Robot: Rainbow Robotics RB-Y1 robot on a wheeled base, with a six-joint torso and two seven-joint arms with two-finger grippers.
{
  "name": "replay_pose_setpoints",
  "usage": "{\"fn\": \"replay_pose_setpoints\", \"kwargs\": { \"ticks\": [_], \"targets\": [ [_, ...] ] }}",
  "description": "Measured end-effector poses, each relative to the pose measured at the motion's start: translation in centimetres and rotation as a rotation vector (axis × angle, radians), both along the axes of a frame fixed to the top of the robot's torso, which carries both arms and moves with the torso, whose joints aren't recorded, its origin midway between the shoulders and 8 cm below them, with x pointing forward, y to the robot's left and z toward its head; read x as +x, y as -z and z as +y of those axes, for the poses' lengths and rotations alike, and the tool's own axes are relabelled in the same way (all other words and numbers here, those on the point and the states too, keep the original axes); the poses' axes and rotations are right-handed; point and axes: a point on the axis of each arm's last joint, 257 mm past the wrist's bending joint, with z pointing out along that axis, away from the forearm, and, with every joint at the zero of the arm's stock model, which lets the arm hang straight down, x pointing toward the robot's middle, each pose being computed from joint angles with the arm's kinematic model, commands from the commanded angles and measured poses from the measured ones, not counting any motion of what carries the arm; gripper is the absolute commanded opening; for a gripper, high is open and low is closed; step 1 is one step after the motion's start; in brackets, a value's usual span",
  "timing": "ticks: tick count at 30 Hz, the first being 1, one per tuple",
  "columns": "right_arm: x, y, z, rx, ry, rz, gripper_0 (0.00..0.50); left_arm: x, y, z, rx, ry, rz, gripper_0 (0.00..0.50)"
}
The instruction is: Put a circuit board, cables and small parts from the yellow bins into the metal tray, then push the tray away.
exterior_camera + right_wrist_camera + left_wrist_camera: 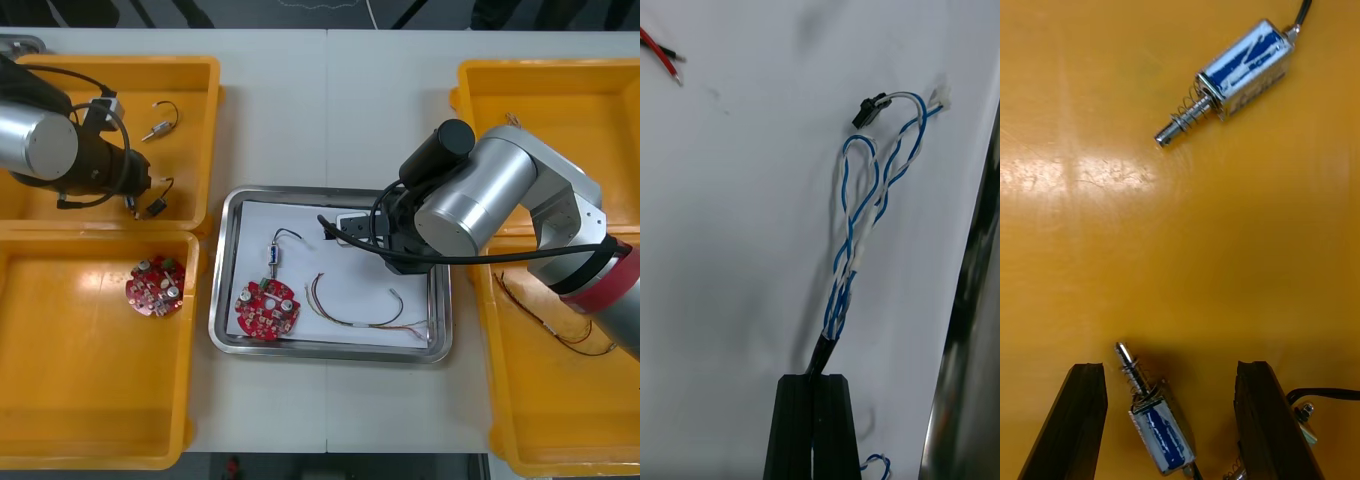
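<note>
left hand (1169, 367): fingers apart | right hand (812, 379): fingers pinched nearly together

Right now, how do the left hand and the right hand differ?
The left hand is open; the right hand is shut on the twisted blue and white cable. The left hand straddles a small metal part in a yellow bin; the right hand is over the metal tray. Both have black fingers.

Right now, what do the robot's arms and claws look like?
The left arm and right arm are fat silver tubes with black ends and black wires. The right one has a red band. The left claw and right claw each have two flat black fingers.
</note>
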Motion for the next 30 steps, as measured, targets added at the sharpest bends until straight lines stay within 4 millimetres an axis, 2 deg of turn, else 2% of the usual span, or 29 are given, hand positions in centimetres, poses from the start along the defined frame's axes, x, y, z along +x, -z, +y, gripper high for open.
{"fn": "replay_pose_setpoints", "kwargs": {
  "ticks": [8,9,10,11,12,13,15,22,23,24,26,30],
  "targets": [
    [0.4,0.3,-0.3,0.002,0.011,-0.001,0.0,-0.6,1.3,0.2,0.008,0.001,0.021,0.5],
    [0.4,0.4,-0.3,0.002,0.01,0.0,0.056,-0.7,1.4,0.3,0.01,-0.001,0.022,0.5],
    [0.4,0.4,-0.3,0.002,0.01,0.001,0.197,-0.8,1.5,0.5,0.012,-0.003,0.024,0.5],
    [0.4,0.4,-0.3,0.002,0.011,0.003,0.262,-0.9,1.6,0.6,0.014,-0.005,0.026,0.5],
    [0.3,0.5,-0.4,0.0,0.012,0.007,0.37,-0.9,1.7,0.8,0.017,-0.007,0.028,0.5],
    [0.2,0.5,-0.5,-0.003,0.013,0.011,0.451,-1.0,1.8,1.0,0.019,-0.009,0.03,0.5],
    [0.0,0.6,-0.7,-0.01,0.018,0.019,0.5,-1.2,2.1,1.3,0.021,-0.013,0.036,0.5],
    [-0.7,0.8,-1.0,-0.021,0.04,0.046,0.5,-1.7,2.7,1.6,0.023,-0.018,0.047,0.5],
    [-0.8,0.8,-1.0,-0.021,0.04,0.049,0.5,-1.7,2.7,1.7,0.024,-0.019,0.047,0.475],
    [-1.0,0.8,-0.9,-0.021,0.037,0.052,0.5,-1.7,2.7,1.7,0.024,-0.019,0.047,0.403],
    [-1.2,0.6,-0.7,-0.02,0.032,0.055,0.5,-1.7,2.7,1.8,0.025,-0.02,0.047,0.002],
    [-1.6,0.4,-0.2,-0.015,0.034,0.07,0.5,-1.7,2.7,1.9,0.026,-0.021,0.048,0.0]
  ]
}}
